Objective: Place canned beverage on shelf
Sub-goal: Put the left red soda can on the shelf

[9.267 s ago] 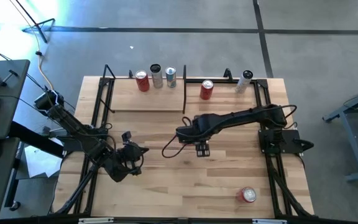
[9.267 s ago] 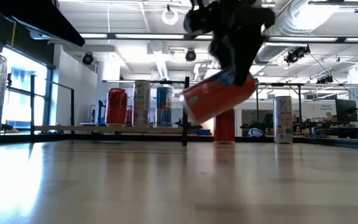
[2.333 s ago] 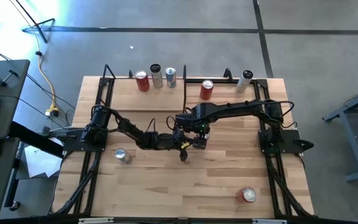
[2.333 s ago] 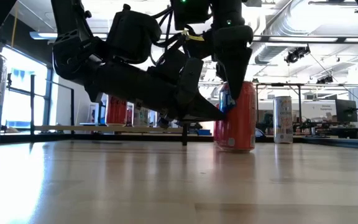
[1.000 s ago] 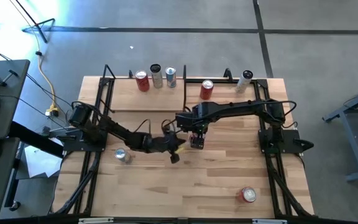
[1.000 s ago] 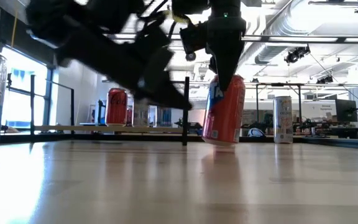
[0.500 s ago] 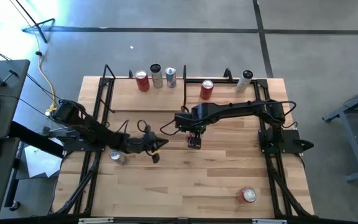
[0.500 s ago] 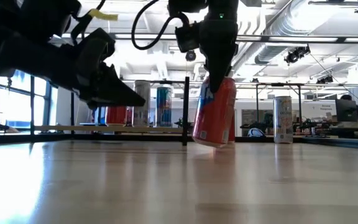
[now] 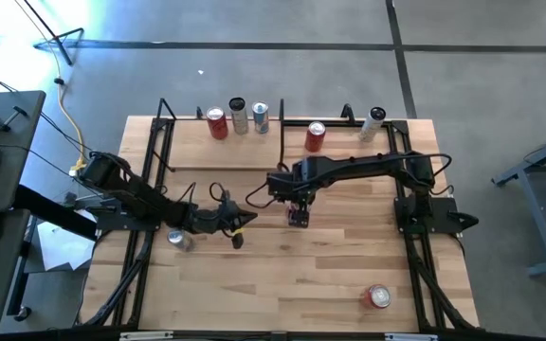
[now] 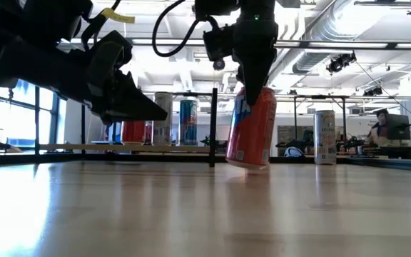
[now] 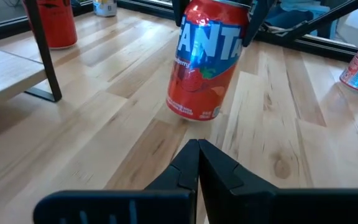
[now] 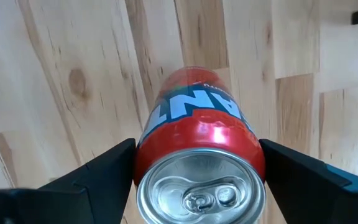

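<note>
Right wrist view: right end effector (image 12: 199, 163) clamped on a tilted red Fanta can (image 10: 251, 128); left end effector (image 11: 198, 163) closed, empty, out of this view.

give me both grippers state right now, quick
left gripper: closed, holding nothing.
right gripper: clamped on the red can, which is tilted just above the table.

Glossy metal can (image 12: 197, 165), matt black tool fingers (image 12: 98, 171), smooth wood tabletop (image 9: 330, 275).
</note>
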